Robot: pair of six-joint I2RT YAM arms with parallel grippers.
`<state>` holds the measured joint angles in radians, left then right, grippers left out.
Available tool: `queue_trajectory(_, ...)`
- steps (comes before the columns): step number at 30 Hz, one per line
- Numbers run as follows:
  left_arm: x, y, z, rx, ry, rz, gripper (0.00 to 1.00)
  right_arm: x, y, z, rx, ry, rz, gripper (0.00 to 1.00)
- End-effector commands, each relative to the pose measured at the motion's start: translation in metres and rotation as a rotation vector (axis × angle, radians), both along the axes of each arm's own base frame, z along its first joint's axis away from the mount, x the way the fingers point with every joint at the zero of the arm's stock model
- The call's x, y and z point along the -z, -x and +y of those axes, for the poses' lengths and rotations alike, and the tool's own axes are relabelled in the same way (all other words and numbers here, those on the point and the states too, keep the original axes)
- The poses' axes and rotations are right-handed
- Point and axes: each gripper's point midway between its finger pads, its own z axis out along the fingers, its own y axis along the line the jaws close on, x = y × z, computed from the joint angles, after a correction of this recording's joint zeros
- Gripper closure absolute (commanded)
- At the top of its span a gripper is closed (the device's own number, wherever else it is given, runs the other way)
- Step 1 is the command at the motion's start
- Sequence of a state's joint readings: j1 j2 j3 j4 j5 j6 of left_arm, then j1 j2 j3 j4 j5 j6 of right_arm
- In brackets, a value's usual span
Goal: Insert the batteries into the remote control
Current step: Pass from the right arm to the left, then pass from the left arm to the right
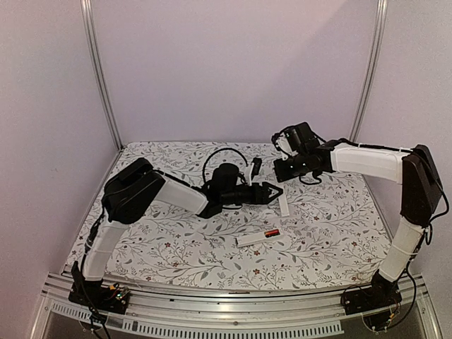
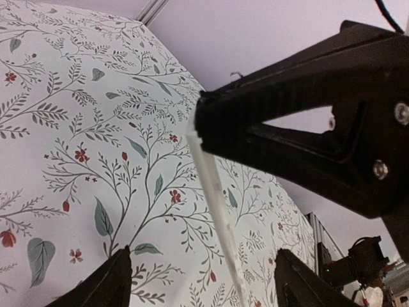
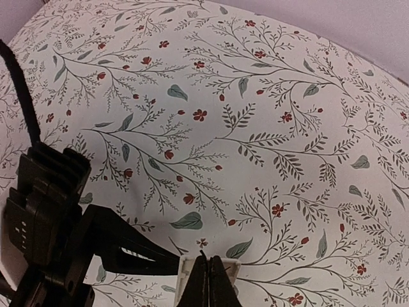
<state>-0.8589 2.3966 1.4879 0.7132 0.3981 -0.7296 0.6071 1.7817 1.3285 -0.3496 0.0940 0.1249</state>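
**Top view.** This is the only view that shows the remote control (image 1: pixel 254 239). It is a flat white bar lying on the flower-patterned surface (image 1: pixel 176 247), towards the front and between the two arm bases. Its long axis runs left to right, with the right end set slightly farther back. The batteries (image 1: pixel 272 232), one red-orange and one black, sit at that right end. Whether they are seated in the slot cannot be told. Just behind them a thin white cover strip (image 1: pixel 284 205) runs front to back.

**Left wrist view.** This view shows what the top view hides. The cover strip appears edge-on and passes between the fingers (image 2: pixel 115 284) of the left hand (image 2: pixel 204 268). Those fingers stand well apart and touch nothing, so this hand is released. The far end of the strip sits at the tip of the right hand (image 2: pixel 203 128), seen here as a black finger with a triangular opening.

**Right wrist view.** The right hand is clenched, its fingertips together on the white end of the strip. One finger of the left hand reaches in from the lower left.

**Pose.** The left arm (image 1: pixel 176 194) reaches low and rightward to the centre. The right arm (image 1: pixel 367 161) rises to a high elbow and then extends leftward, with the wrist turned down.
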Motion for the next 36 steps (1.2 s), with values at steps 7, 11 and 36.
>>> queue_trajectory(7, 0.0, -0.01, 0.0, -0.043, 0.006, 0.027, 0.47, -0.034, 0.004, 0.02, -0.033, -0.075, -0.053, 1.0)
queue_trajectory(11, 0.001, -0.009, 0.0, -0.042, 0.013, 0.043, 0.68, -0.037, 0.005, 0.023, -0.043, -0.085, -0.052, 1.0)
queue_trajectory(36, -0.184, 0.083, 0.064, 0.061, 0.173, -0.592, 1.0, -0.173, 0.154, 0.033, -0.751, -0.347, -0.436, 0.26)
